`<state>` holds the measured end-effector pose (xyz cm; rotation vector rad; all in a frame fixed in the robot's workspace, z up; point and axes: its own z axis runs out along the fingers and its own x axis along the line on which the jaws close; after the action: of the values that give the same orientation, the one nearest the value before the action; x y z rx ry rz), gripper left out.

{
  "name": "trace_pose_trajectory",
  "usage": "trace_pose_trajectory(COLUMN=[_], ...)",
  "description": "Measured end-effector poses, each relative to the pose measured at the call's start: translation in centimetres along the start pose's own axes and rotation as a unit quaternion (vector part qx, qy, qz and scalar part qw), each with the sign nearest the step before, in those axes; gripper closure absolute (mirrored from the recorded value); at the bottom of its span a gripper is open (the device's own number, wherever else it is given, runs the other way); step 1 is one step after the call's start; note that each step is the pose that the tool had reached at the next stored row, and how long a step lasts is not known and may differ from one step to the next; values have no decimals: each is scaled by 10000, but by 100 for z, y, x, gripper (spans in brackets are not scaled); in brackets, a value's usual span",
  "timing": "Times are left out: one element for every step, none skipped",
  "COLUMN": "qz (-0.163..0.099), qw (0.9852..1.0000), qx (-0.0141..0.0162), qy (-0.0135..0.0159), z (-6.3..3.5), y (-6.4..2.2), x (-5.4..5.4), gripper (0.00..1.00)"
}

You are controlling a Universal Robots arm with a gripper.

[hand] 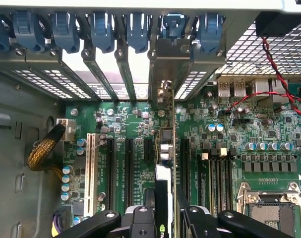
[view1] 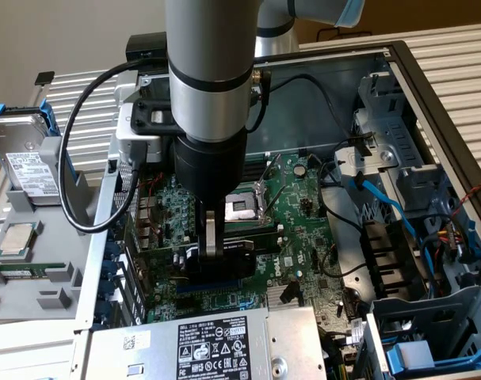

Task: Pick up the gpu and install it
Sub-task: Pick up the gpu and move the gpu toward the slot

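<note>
Pincer (hand: 165, 218) clamped on the gpu (hand: 166, 148), fingers (hand: 140, 220) pressing both faces of the card, which shows edge-on in the wrist view, standing upright over the motherboard (hand: 269, 139) between the black expansion slots (hand: 128, 163). Card's silver bracket (hand: 171, 64) sits at the chassis rear wall, in line with one of the slot openings, under the blue retention clips (hand: 138, 29). White slot (hand: 90, 168) and braided yellow cable (hand: 41, 151) lie off to one side; cpu socket (hand: 269, 213) off to the other, red wires (hand: 276, 64) beyond it. Exterior view: arm (view1: 208, 71) comes straight down into the open case, pincer at roughly 6 o'clock of the cpu socket, card low against the board; can't tell if it is fully seated. Power supply (view1: 200, 344) closest to camera at 6 o'clock, drive cage (view1: 430, 332) at 4 o'clock, hard drive (view1: 26, 162) at 9 o'clock outside the case, blue cable (view1: 391, 206) at 3 o'clock.
</note>
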<state>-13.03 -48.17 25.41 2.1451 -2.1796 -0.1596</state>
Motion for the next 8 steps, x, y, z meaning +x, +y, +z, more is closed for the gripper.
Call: trace_pose_trajectory(qz=[0, 0, 0, 0, 0, 0, 0, 0], qw=[10000, 10000, 10000, 10000, 10000, 10000, 10000, 10000], qx=[0, 0, 0, 0, 0, 0, 0, 0], qy=[0, 0, 0, 0, 0, 0, 1, 1], z=[0, 0, 0, 0, 0, 0, 0, 0], y=[0, 0, 0, 1, 1, 1, 2, 3], x=[0, 0, -1, -1, -1, -1, -1, -1], gripper=[73, 73, 73, 73, 73, 73, 73, 73])
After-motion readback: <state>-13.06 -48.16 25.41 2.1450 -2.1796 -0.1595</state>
